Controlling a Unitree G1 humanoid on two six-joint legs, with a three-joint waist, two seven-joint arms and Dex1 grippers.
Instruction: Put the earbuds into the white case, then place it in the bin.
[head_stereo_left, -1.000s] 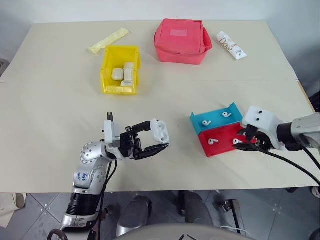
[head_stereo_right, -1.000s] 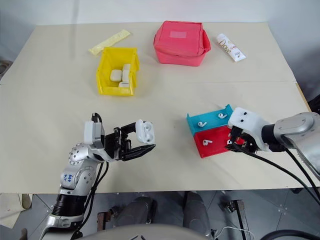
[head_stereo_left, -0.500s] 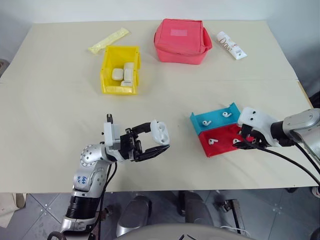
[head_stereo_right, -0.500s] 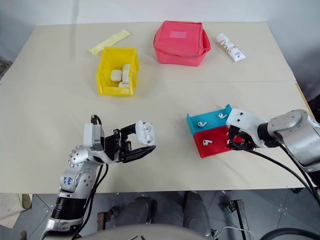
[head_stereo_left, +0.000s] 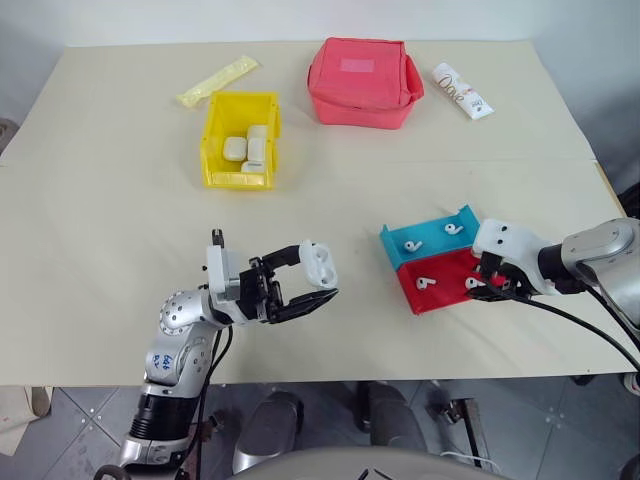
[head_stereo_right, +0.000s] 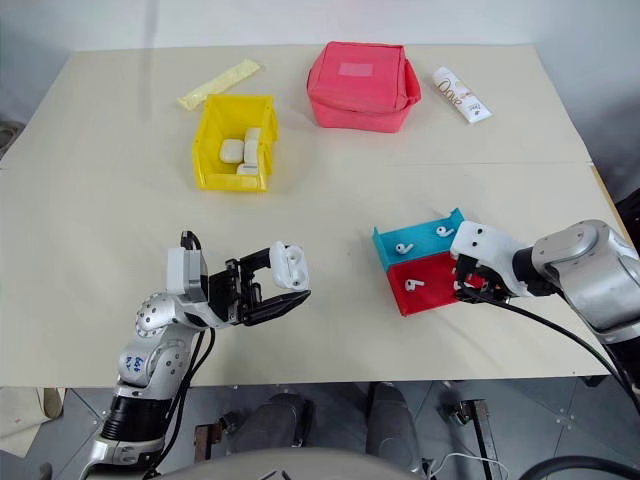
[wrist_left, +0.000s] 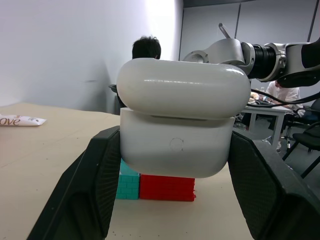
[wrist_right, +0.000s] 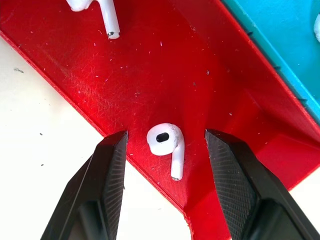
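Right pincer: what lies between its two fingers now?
In the right wrist view, one earbud lies on the red tray half, between the open right pincer fingers, untouched.

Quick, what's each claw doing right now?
Left claw: closed on the small glossy white case.
Right claw: open around a tiny white earbud.

Taking the bin (head_stereo_left: 240, 140) as landmark: bare bench (head_stereo_left: 110, 230) spreads wide to its left and in front of it, down to the left gripper (head_stereo_left: 308, 283), whose jaws are clamped on the white case (head_stereo_left: 320, 263). Behind the bin lies a yellow packet (head_stereo_left: 217, 81); to its right the red pouch (head_stereo_left: 364, 82) stands near. Three white cases (head_stereo_left: 248, 148) take up part of the bin's floor. Well off to its front right sits the tray (head_stereo_left: 440, 272), the right gripper (head_stereo_left: 487, 283) over its red half, jaws apart around an earbud (wrist_right: 166, 141).
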